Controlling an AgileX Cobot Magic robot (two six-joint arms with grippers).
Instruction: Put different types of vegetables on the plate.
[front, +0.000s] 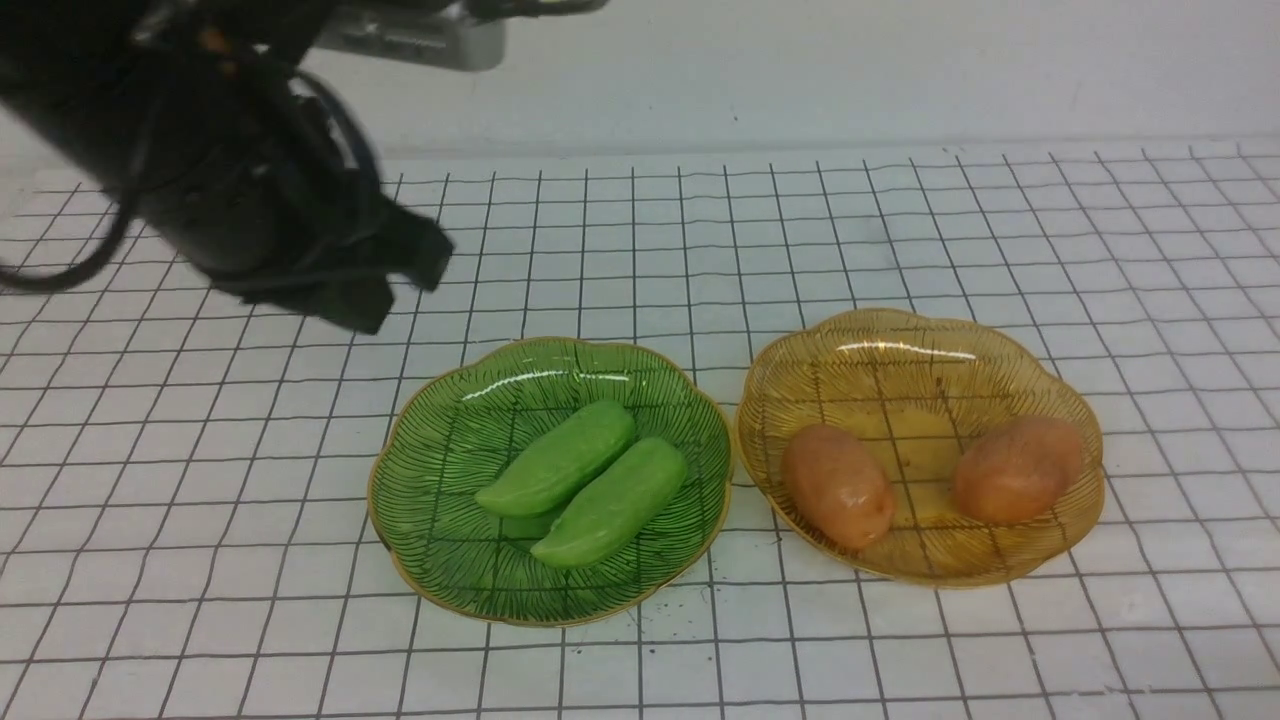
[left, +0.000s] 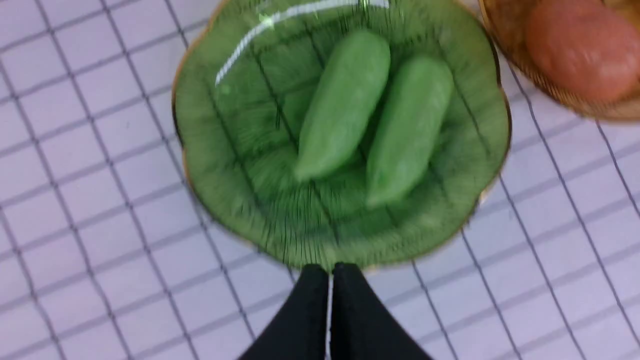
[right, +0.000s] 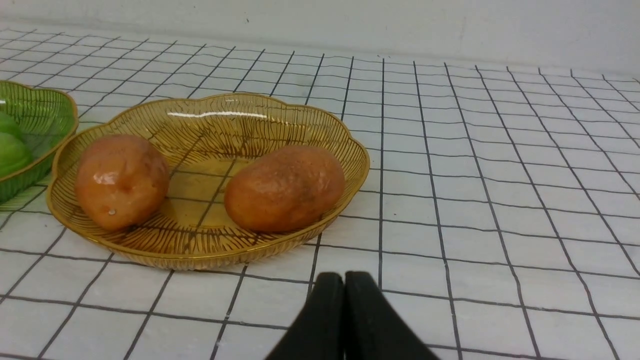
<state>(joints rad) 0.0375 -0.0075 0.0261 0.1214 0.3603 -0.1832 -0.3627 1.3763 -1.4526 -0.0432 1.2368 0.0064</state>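
Observation:
Two light-green cucumber-like vegetables (front: 558, 458) (front: 612, 502) lie side by side in a green ribbed plate (front: 440, 450). In the amber plate (front: 900, 370) to its right rest two orange-brown potato-like vegetables (front: 837, 486) (front: 1016, 469), apart from each other. My left arm (front: 250, 180) hangs above the table, behind and left of the green plate. The left gripper (left: 330, 270) is shut and empty, its tips just outside the green plate's rim (left: 225, 125). Low over the table near the amber plate (right: 220, 125), my right gripper (right: 344, 280) is also shut and empty; it is outside the front view.
A white cloth with a black grid (front: 900, 220) covers the table. A pale wall (front: 800, 70) runs along the back edge. The two plates stand almost rim to rim.

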